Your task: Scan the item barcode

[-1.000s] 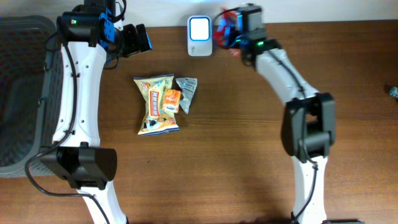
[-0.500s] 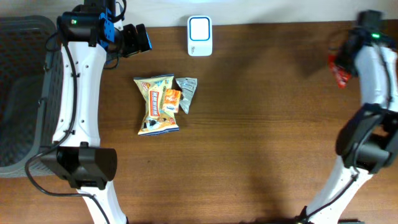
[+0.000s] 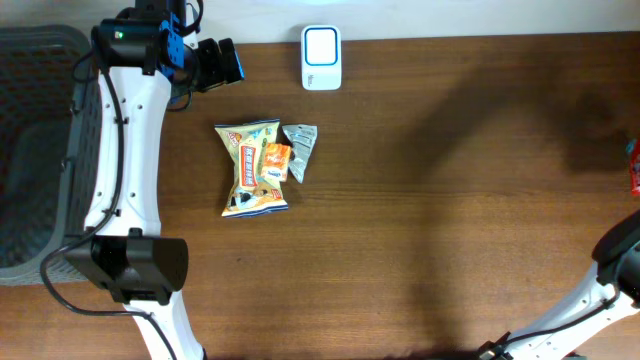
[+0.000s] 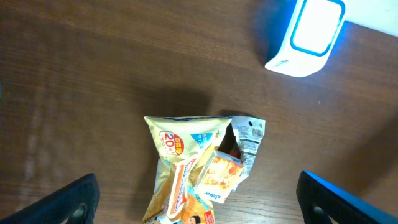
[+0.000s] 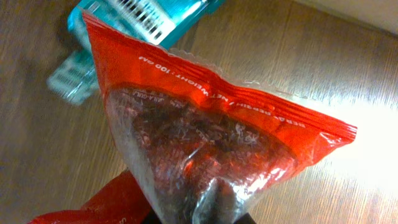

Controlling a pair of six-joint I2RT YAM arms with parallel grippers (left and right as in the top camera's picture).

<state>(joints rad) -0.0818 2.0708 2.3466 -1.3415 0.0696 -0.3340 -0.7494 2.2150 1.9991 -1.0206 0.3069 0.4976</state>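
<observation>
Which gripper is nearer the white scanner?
Left. The left gripper hangs open close beside the scanner; the right gripper, shut on a red bag, is far off toward the opposite side.

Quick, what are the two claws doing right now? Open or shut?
Left claw: open, holding nothing.
Right claw: shut on the red packet.

Wide bare wood across the middle and right of the bench (image 3: pixel 450 200), so I've plenty of room to sweep there. The scanner (image 3: pixel 321 58) stands at the far edge, open from the front and right. Left of centre, the pile of snack packets (image 3: pixel 262 165) lies in the way, with only a narrow lane between it and my left arm (image 3: pixel 125 150). The basket (image 3: pixel 30 150) walls off the left edge. On the right wrist view, the red bag (image 5: pixel 211 143) blocks most of my sight, with a teal packet (image 5: pixel 143 15) behind it.
</observation>
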